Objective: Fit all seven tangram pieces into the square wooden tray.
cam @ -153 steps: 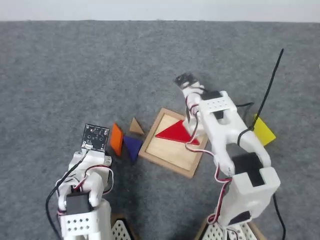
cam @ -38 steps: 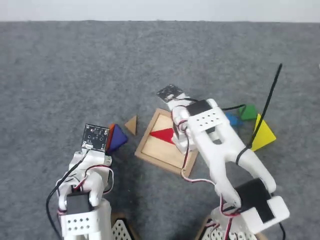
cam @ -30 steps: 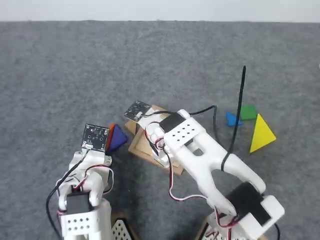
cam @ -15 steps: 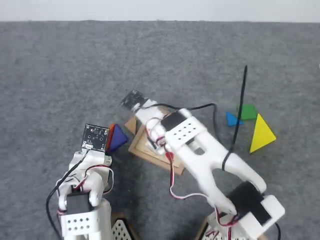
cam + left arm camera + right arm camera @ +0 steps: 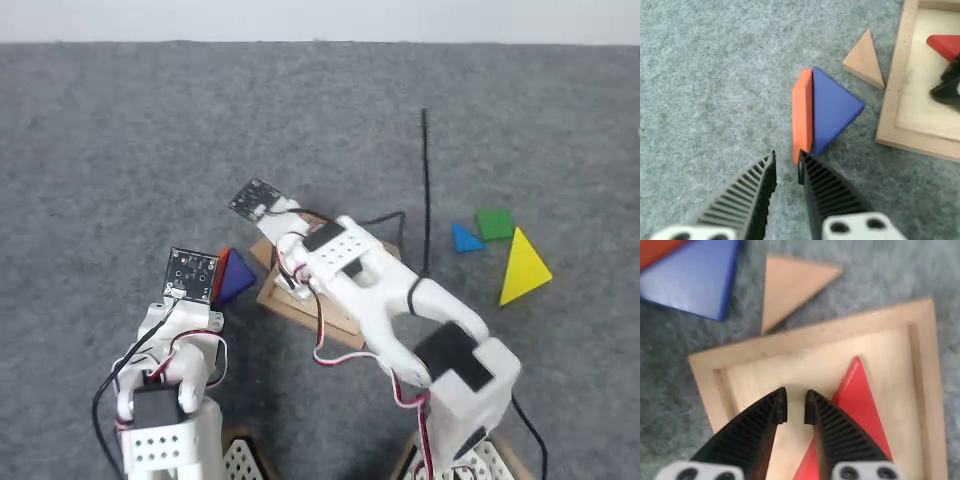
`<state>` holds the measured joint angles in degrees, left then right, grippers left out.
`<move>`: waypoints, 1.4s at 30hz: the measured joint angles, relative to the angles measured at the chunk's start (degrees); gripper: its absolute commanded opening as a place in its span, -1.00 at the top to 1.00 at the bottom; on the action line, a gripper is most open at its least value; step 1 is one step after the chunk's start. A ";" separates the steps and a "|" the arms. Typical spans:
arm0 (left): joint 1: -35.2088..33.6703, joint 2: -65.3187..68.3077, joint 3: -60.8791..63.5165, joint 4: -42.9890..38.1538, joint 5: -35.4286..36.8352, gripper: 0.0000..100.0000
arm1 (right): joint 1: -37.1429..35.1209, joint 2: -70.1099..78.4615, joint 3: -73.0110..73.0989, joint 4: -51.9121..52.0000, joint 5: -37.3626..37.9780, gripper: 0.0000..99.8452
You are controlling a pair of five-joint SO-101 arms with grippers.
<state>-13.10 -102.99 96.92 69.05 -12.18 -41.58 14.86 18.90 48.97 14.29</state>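
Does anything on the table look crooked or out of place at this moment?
The wooden tray sits askew, turned diagonally to the far edge of the table. Just the red triangle shows in it; the yellow triangle lies far off to one side. Nothing looks damaged.

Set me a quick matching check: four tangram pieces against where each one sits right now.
Pieces:
1 red triangle
2 orange piece
3 yellow triangle
4 plain wooden triangle

Places:
A next to the green square
B inside the tray
C on the carpet, just outside the tray's rim
D edge to edge against the blue triangle

Pairs: 1-B, 2-D, 3-A, 4-C
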 measured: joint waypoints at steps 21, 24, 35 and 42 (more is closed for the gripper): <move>0.00 0.00 0.00 0.00 0.00 0.86 | 10.55 -16.79 3.16 4.92 0.00 0.76; 0.00 0.00 0.00 0.00 0.00 0.86 | 10.55 -28.04 13.45 5.80 0.97 0.77; 0.00 0.00 0.00 0.00 0.00 0.86 | 10.64 -32.09 27.96 4.04 7.12 0.76; 0.00 0.00 0.00 0.00 0.00 0.86 | 10.90 -19.16 21.54 3.60 9.23 0.76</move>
<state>-13.10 -102.99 96.92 69.05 -12.18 -30.68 -4.31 40.44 52.57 23.52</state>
